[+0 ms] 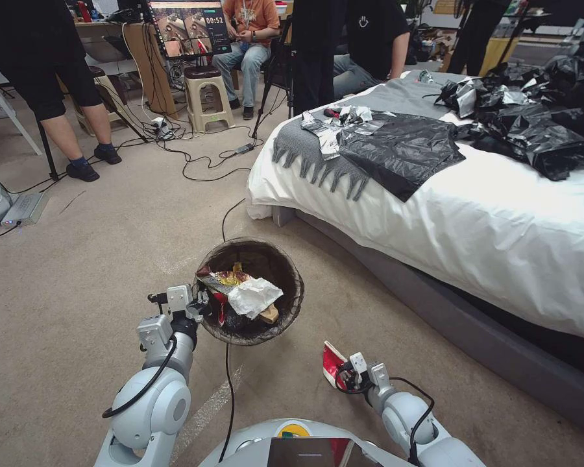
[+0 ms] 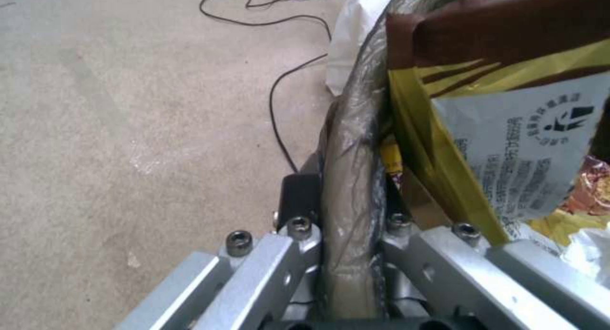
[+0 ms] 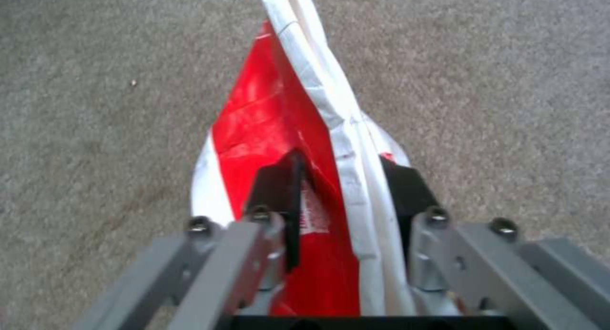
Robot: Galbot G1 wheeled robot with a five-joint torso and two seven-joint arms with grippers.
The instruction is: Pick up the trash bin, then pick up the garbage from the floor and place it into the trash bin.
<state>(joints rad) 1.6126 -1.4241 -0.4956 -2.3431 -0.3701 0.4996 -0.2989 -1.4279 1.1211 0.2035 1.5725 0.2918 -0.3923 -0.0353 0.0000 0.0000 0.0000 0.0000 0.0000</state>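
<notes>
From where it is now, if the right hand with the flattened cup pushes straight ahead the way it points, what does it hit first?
Probably bare carpet. The right hand, closing on the flattened red-and-white cup, points toward floor short of the trash bin; depth is unclear.

Beige carpet (image 1: 97,272) strewn with cables (image 1: 201,159); a white bed (image 1: 474,227) right, desk (image 1: 120,39) and stool (image 1: 207,97) behind.

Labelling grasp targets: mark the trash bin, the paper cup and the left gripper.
trash bin (image 1: 291,305): head view, liner-covered rim.
paper cup (image 3: 273,115): right wrist view, red flattened wall.
left gripper (image 1: 204,305): head view, fingertips at bin rim.
</notes>
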